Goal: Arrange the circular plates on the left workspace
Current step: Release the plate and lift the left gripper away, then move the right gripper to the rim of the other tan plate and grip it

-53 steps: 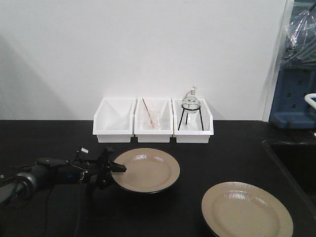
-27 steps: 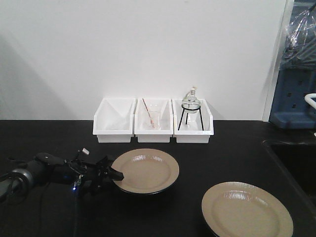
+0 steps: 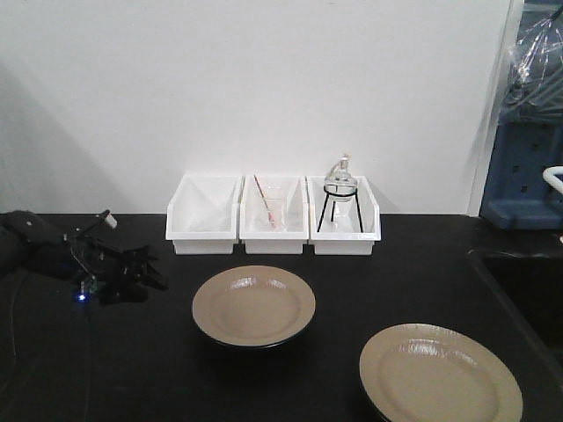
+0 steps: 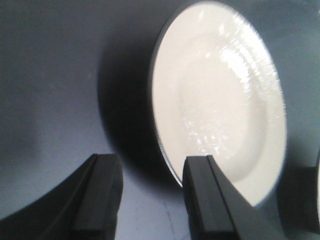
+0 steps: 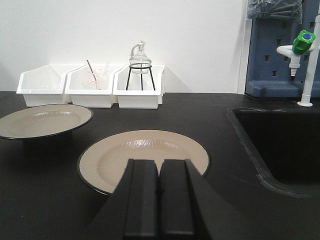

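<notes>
With the left tool (image 3: 151,278) hanging fingers apart and empty at 9 o'clock of the centre plate (image 3: 253,305), clear of its rim, that plate looks placed, flat on the table (image 3: 413,264). The second plate (image 3: 440,374) lies at 4 o'clock from it, on the right side, and is likely next. The right tool (image 5: 159,200) sits just short of it with fingers pressed together (it must open before taking the rim). Bins at 12 o'clock: the left bin (image 3: 202,239) looks empty, the middle bin (image 3: 274,240) holds a beaker (image 3: 273,214) with a rod (image 3: 261,193), and the right bin (image 3: 345,241) holds a flask (image 3: 339,180) on a tripod (image 3: 327,211).
</notes>
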`<state>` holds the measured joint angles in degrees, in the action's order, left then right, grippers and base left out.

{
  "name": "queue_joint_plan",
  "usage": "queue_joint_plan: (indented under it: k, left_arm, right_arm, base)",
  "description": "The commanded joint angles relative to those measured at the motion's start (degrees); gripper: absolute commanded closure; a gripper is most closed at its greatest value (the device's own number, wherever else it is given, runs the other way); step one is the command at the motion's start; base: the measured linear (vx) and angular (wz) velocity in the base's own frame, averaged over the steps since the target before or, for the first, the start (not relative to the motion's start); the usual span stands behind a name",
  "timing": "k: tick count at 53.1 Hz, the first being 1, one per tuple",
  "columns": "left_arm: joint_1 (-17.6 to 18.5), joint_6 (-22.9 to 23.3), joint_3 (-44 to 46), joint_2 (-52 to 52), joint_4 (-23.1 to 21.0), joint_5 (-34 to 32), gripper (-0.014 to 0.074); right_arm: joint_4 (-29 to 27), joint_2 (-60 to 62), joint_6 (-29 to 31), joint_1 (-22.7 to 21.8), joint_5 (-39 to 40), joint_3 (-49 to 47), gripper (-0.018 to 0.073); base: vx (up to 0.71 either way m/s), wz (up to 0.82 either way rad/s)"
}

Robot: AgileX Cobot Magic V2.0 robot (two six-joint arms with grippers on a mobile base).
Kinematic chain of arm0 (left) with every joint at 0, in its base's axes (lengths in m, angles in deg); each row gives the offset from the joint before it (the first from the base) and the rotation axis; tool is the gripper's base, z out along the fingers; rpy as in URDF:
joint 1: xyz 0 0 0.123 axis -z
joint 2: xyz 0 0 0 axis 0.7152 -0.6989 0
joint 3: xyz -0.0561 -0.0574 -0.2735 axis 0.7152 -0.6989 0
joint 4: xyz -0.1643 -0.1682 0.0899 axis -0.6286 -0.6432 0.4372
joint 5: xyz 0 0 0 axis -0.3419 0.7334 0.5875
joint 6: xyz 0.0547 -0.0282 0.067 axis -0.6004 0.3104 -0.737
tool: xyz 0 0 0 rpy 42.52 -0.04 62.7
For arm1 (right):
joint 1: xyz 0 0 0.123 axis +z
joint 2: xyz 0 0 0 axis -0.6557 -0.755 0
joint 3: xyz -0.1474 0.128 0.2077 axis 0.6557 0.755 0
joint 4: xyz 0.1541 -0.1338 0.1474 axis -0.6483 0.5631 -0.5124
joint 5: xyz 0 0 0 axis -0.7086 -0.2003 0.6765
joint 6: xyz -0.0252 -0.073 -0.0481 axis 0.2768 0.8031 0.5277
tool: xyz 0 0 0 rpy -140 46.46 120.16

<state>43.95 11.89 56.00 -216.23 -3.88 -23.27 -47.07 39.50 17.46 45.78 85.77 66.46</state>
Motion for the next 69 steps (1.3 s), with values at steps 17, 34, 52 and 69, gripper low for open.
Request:
queue_joint_plan:
  k: [17,34,52,69]
  left_arm:
    - [-0.8,-5.4,1.6,17.7,2.4,2.7,0.0346]
    - [-0.8,-6.1,0.5,25.9,14.8,3.4,0.0603]
    - [-0.8,-24.5,-38.4,46.8,4.9,-17.3,0.0596]
    - [-0.8,-53.2,-78.5,71.6,-19.3,-41.2,0.0596]
  right_arm:
    - [0.7,0.8,0.1,-0.2,4.7,1.3,0.0560]
    - [-1.0,0.8,-2.2,-0.2,17.8,1.3,0.0560]
    - [-6.7,-3.6,-9.2,-0.2,2.5,-4.9,0.0561]
    - [-3.5,-44.4,-8.5,-0.2,-19.9,-37.7,0.0560]
  base:
    - [0.00,0.00]
    - [0.00,0.00]
    - [0.00,0.00]
    - [0.00,0.00]
